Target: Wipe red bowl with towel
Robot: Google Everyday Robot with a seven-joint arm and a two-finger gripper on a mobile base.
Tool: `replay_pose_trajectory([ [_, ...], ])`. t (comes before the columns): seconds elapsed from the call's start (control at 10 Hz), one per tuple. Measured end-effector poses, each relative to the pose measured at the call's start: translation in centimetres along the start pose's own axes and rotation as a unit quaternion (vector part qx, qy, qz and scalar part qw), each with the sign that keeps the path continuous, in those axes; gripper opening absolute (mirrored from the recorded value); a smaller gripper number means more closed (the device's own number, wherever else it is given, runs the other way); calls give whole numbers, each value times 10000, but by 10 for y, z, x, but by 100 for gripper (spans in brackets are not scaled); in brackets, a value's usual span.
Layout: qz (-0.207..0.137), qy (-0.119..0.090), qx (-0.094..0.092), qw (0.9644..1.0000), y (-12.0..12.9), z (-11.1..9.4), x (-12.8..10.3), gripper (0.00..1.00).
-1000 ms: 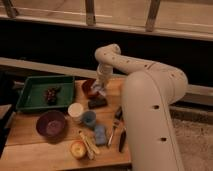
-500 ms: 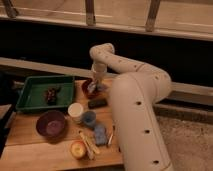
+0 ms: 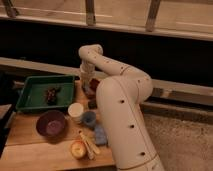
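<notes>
Seemingly our gripper (image 3: 88, 81) hangs just right of the green rectangular plastic tray (image 3: 32, 95), jaws together. Whether they pinch the pale cloth towel we cannot tell. The small round red-orange bowl (image 3: 94, 85) sits just beside the gripper.

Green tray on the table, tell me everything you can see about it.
The green tray is a shallow rectangle with a raised rim and looks like plastic. It lies flat on the far left part of the wooden table. One small dark clump lies inside near the middle, and the rest of its floor is bare. The gripper hangs just past the tray's right edge, next to the red bowl. It does not touch the tray.
</notes>
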Motion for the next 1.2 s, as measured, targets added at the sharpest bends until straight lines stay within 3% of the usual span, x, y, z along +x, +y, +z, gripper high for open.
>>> replay_pose_trajectory([
  [0.3,22,98,120,9999,-11,-12,24,0],
  [0.7,218,72,393,9990,-59,-36,55,0],
  [1.0,268,-32,370,9989,-60,-30,40,0],
  [1.2,208,-50,282,9994,-38,-18,19,0],
])
